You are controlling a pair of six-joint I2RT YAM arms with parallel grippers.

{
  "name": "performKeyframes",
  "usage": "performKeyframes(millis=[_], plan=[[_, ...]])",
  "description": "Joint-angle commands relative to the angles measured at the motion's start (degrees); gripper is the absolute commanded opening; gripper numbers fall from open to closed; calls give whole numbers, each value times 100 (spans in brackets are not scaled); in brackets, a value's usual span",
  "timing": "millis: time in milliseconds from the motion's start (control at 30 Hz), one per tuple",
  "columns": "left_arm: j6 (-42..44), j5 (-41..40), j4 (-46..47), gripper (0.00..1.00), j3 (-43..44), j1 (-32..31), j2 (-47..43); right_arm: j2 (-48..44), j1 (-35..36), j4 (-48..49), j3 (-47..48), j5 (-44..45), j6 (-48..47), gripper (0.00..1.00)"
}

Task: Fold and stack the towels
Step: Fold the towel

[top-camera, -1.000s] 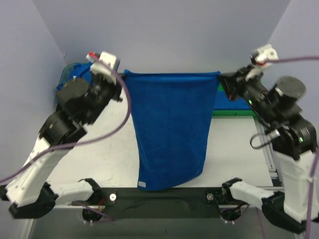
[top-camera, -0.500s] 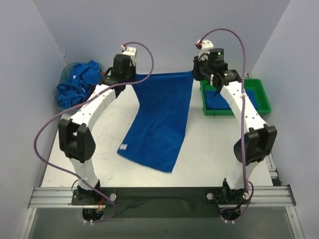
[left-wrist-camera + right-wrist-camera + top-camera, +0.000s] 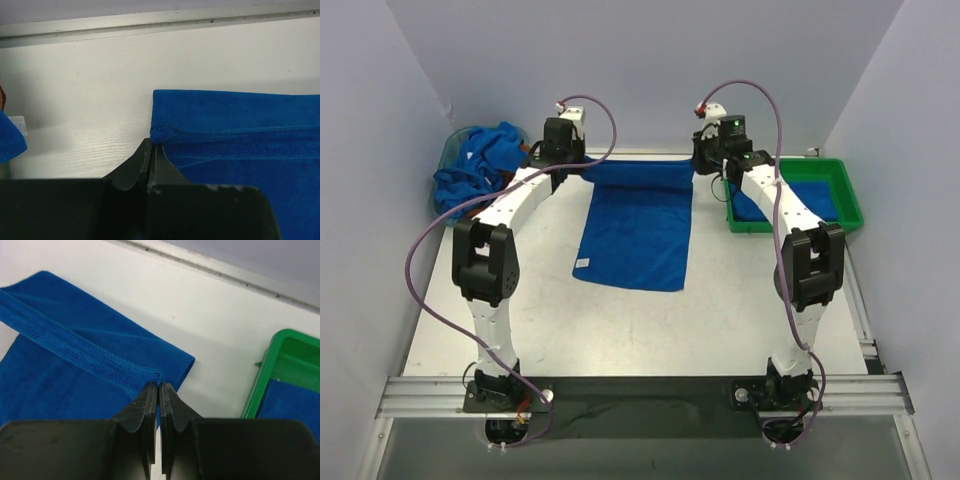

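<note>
Blue towel (image 3: 635, 235) on white table (image 3: 720, 320), lilac walls (image 3: 650, 60)

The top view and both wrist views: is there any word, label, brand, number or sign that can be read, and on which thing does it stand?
No text can be read in any view.
White tag at the near left corner of the blue towel: too small to tell whether it carries any print.
Arms, green tray and table: no lettering visible.
</note>
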Motion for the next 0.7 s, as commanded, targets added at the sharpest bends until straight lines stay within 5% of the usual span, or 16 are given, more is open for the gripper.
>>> performKeyframes(millis=[0, 433, 667], plan=[[216, 98, 283, 0, 77, 234, -82, -386, -140, 196, -467, 244, 62, 0], [24, 380, -6, 0, -1952, 226, -1523, -1810, 96, 213, -2391, 130, 669, 0], [-513, 908, -578, 0, -2867, 147, -1384, -1821, 229, 21, -3342, -151, 1627, 0]])
